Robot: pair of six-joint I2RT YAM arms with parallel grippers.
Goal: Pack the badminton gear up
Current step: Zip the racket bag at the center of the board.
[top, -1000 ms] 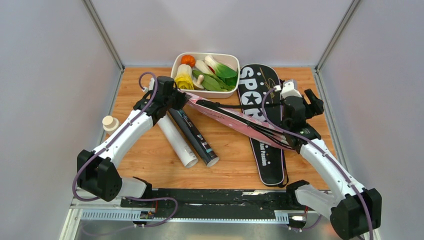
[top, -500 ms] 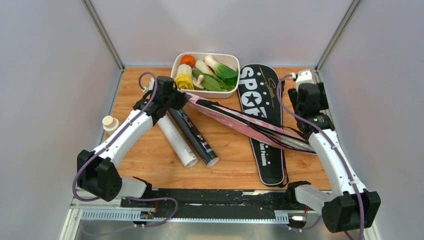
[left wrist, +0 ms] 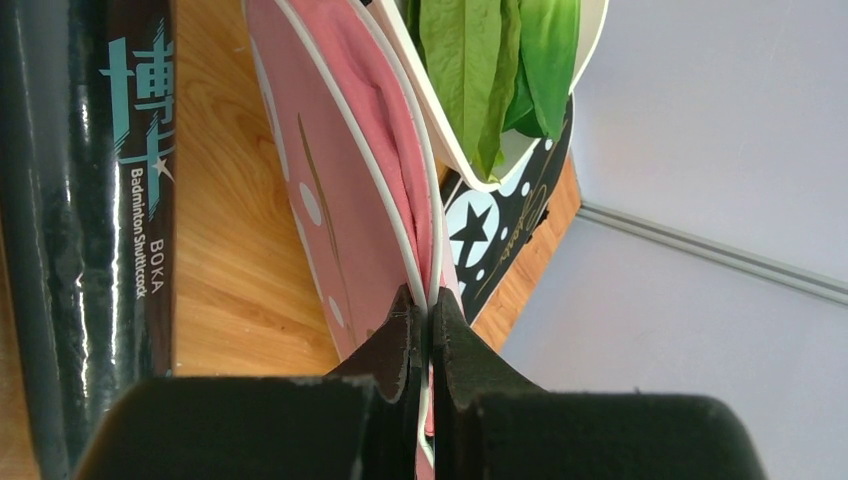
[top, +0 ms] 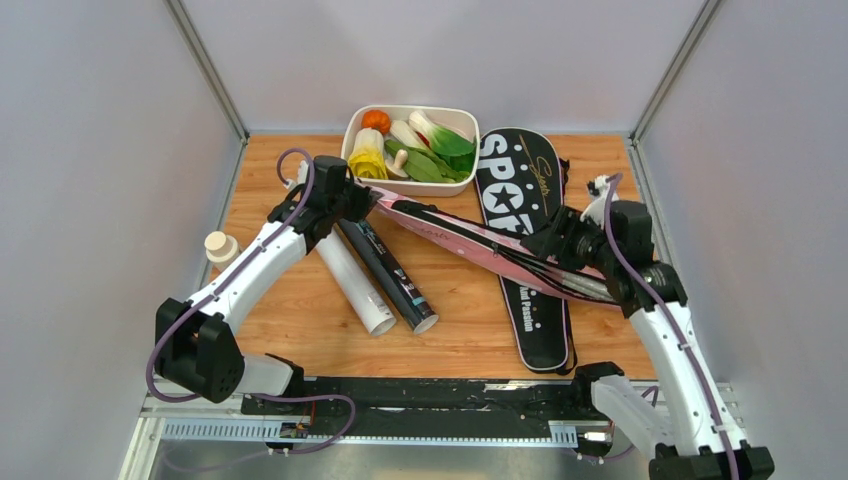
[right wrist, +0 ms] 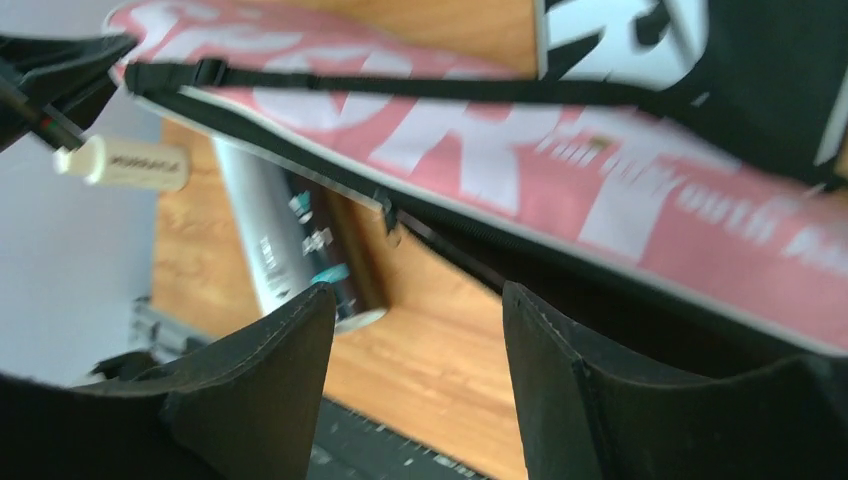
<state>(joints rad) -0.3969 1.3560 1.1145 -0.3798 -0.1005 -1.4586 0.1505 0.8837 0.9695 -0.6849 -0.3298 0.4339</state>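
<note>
A pink "SPORT" racquet cover (top: pixel 470 238) hangs slantwise above the table, over a black "SPORT" cover (top: pixel 515 190). My left gripper (top: pixel 362 200) is shut on the pink cover's white-piped edge (left wrist: pixel 430 290) at its left end. Thin grey shafts (top: pixel 585 288) show at the cover's right end. My right gripper (top: pixel 548 243) hovers open just above the pink cover's right half; in the right wrist view its gripper (right wrist: pixel 415 295) holds nothing, with the pink cover (right wrist: pixel 560 170) beyond. A white tube (top: pixel 352 278) and a black tube (top: pixel 392 272) lie side by side under the left arm.
A white tray (top: pixel 352 128) of toy vegetables stands at the back, behind the pink cover's left end. A small bottle with a cream cap (top: pixel 219 245) stands near the left wall. Grey walls close in the table on three sides.
The right arm has swung from the back right corner forward and left, down over the pink cover, its jaws narrowing a little. The left gripper has kept its hold.
</note>
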